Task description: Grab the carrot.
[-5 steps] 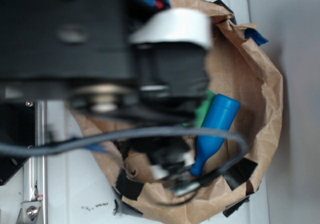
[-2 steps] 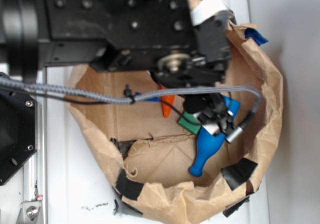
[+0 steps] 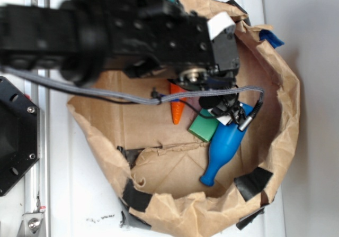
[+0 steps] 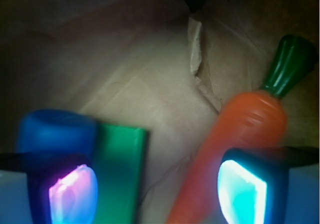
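Observation:
The carrot point(image 3: 177, 108) is orange with a dark green stem and lies on the floor of the brown paper bag point(image 3: 286, 105); the arm hides its stem end in the exterior view. In the wrist view the carrot point(image 4: 250, 126) runs diagonally, its narrow end passing just inside my right finger point(image 4: 242, 191). My gripper point(image 4: 157, 194) is open and holds nothing. My left finger point(image 4: 72, 194) sits over the blue bottle point(image 4: 55, 134), with the green block point(image 4: 117, 174) just inside it. In the exterior view the gripper point(image 3: 223, 110) hovers above the block point(image 3: 204, 127) and the bottle point(image 3: 222, 147).
The bag's crumpled walls rise all around, patched with black tape point(image 3: 254, 181) and blue tape point(image 3: 270, 37). A grey cable point(image 3: 132, 97) crosses the bag opening. A torn paper flap point(image 4: 200, 69) lies on the bag floor beside the carrot. Black hardware point(image 3: 16, 142) stands at the left.
The arm has swung down and away from the camera, uncovering the bag floor and the carrot. The gripper moved from the lower middle of the bag to above the block and bottle.

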### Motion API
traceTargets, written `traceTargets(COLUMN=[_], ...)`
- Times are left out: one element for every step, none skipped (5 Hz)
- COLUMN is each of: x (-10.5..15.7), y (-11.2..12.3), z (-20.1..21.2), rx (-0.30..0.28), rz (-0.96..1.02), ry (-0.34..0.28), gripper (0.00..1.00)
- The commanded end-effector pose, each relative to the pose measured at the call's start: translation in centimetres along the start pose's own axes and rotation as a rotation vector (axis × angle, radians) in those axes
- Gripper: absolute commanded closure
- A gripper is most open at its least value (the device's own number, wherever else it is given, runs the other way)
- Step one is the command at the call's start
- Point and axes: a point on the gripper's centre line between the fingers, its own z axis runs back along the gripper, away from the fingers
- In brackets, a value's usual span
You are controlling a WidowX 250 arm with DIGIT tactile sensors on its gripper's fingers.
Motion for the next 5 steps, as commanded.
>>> traceTargets(x=[1.2, 0.2, -0.3, 0.2, 0.5], y=[0.2, 1.0, 1.0, 1.2, 2.0], z=[-1.5, -1.1, 1.1, 3.9, 6.1], rx=[0.027, 0.037, -0.011, -0.062, -0.102], rz=[0.036, 0.0, -0.007, 0.015, 0.032], ry=[-0.063, -0.052, -0.034, -0.008, -0.01], gripper=[0.0, 0.0, 0.0, 0.0, 0.0])
